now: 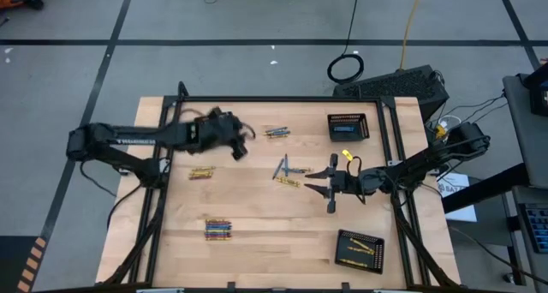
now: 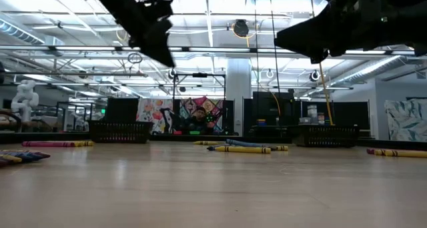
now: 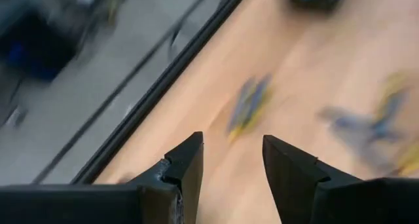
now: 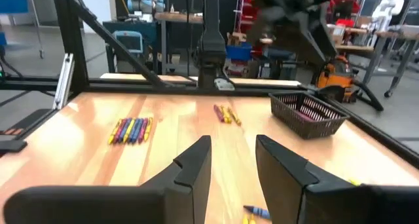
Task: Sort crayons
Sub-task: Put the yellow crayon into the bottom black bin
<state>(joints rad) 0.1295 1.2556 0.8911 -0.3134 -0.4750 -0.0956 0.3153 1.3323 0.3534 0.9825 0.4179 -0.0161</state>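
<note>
Grey floor with black tape lines surrounds the wooden table (image 1: 257, 224), and a black case and loose cables lie past its far edge. Crayons sit in small separate groups: one cluster (image 1: 276, 132) near the far edge, a yellow bunch (image 1: 201, 172) toward the left, a mixed row (image 1: 218, 230) near the front, and a few blue and yellow ones (image 1: 287, 175) in the middle. One mesh basket (image 1: 347, 126) stands at the far right, and a second basket (image 1: 359, 249) at the near right holds some yellow crayons.

The left gripper (image 1: 240, 141) hangs above the table's far left part, fingers apart and empty; it is smeared with motion, and the crayons under it are just streaks in its wrist view. The right gripper (image 1: 329, 185) hovers right beside the middle crayons, spread open, holding nothing.
</note>
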